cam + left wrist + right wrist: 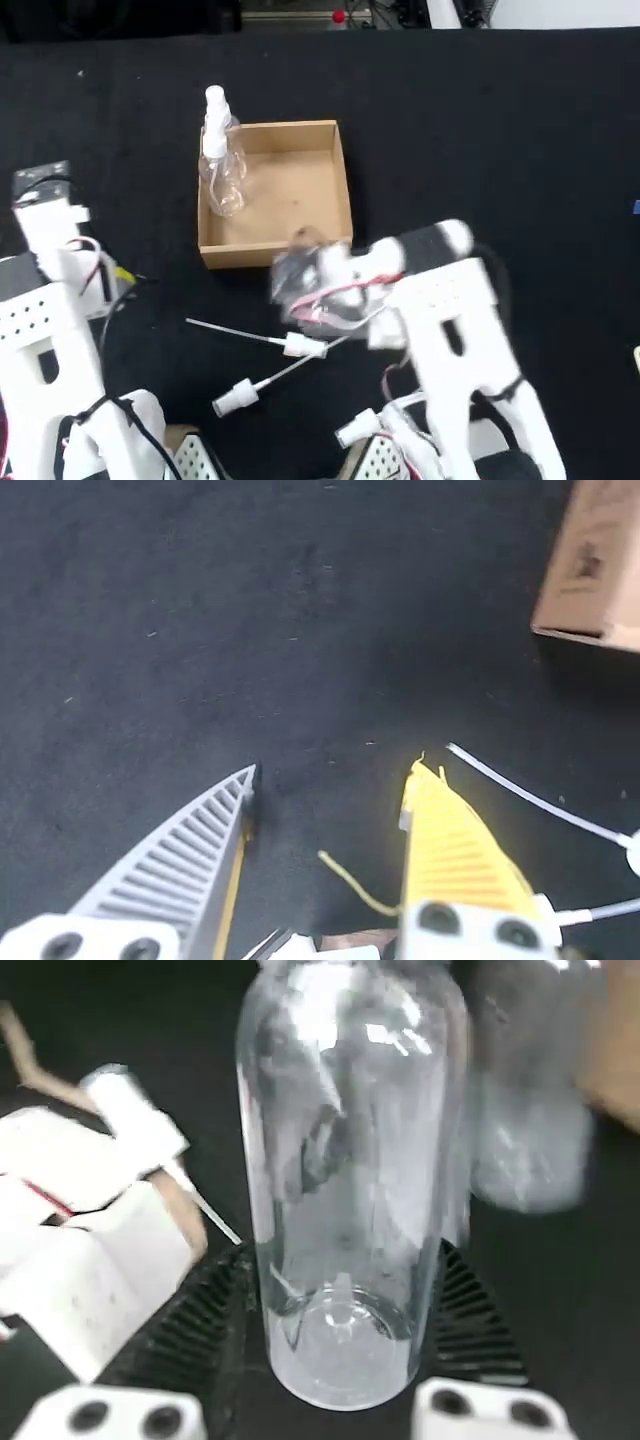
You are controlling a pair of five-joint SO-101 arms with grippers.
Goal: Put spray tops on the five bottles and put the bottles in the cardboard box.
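Bottle (345, 1160): clear plastic, smooth, was gripped near its base by the right gripper (345, 1260), pretty much at the cardboard box (275, 255) front wall.
Left gripper (332, 768): fingers were part open, nothing held.

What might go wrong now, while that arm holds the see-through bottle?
1. The right gripper clamps the smooth bottle near its base, so it might tip or slip out.
2. The bottle hangs close to the front wall of the box; a low approach might bump or shove the box.
3. Two spray tops lie loose beside that arm, with thin tubes; a sweep might scatter them.
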